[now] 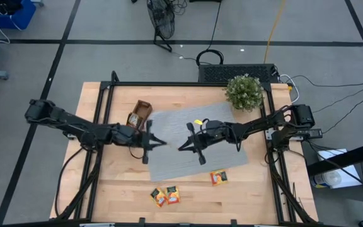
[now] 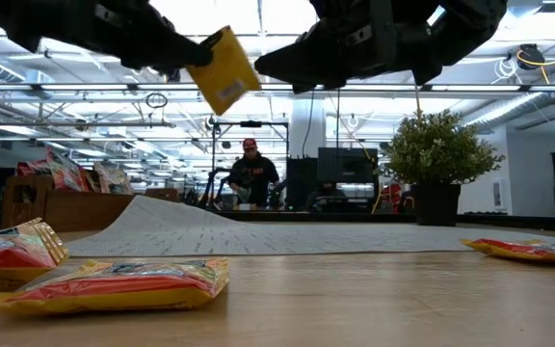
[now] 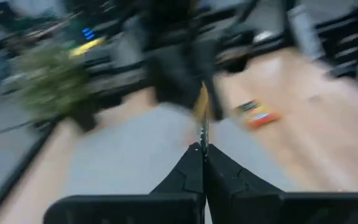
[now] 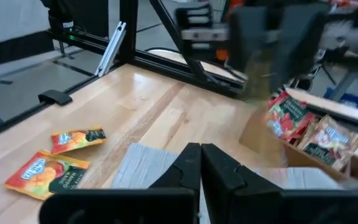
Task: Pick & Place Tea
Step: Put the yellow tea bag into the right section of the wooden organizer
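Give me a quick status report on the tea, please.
Left gripper shut on yellow sachet, above mat. Right gripper shut, empty, close opposite. Three sachets loose on table.

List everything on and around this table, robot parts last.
loose tea sachets: three, orange-red, on bare wood near the table's front edge
yellow tea sachet: one, in the air above the mat
wooden tray: one, brown, at the mat's far left corner, holding sachets, count unclear
woven mat: one, grey, table centre
potted plant: one, green, far right
table: one, pale wood
person: one, dark top, in the room behind
left gripper: shut on the yellow tea sachet
right gripper: shut, empty, over the mat
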### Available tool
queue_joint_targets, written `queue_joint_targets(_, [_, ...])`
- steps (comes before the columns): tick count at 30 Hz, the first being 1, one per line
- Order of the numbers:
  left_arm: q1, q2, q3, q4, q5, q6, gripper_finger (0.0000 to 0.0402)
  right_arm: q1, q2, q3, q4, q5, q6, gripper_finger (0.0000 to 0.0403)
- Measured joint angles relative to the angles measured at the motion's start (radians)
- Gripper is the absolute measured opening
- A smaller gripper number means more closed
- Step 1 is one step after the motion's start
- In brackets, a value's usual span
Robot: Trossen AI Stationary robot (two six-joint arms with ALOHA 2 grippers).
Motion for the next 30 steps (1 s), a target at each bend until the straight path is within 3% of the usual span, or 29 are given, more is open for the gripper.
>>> queue_joint_targets(5, [0.016, -0.187, 0.000, -0.211, -0.339, -0.014, 0.0004, 0.000, 0.000, 0.000, -0.010, 0.000, 0.074, 0.0000])
queue_joint_targets(9, [0.088, -0.337, 0.000, -0.352, -0.698, -0.191, 0.0003, 0.002, 0.000, 0.000, -0.031, 0.000, 0.077, 0.0000])
queue_joint_targets(11, [0.150, -0.393, 0.000, -0.458, -0.787, -0.309, 0.0002, 0.004, 0.000, 0.000, -0.031, 0.000, 0.076, 0.0000])
queue_joint_targets(13, [0.233, -0.428, 0.000, -0.566, -0.717, -0.436, 0.0002, 0.005, 0.000, 0.000, -0.031, -0.001, 0.075, 0.0000])
queue_joint_targets(15, [0.321, -0.430, 0.000, -0.632, -0.569, -0.540, 0.0002, 0.005, 0.000, 0.000, -0.031, -0.001, 0.074, 0.0000])
queue_joint_targets(22, [0.574, -0.307, 0.000, -0.716, -0.243, -0.627, 0.0001, 0.005, 0.000, -0.001, -0.031, -0.001, 0.057, 0.0000])
queue_joint_targets(30, [0.676, -0.170, 0.000, -0.730, -0.197, -0.627, 0.0001, 0.009, 0.000, -0.002, -0.053, -0.003, 0.050, 0.0000])
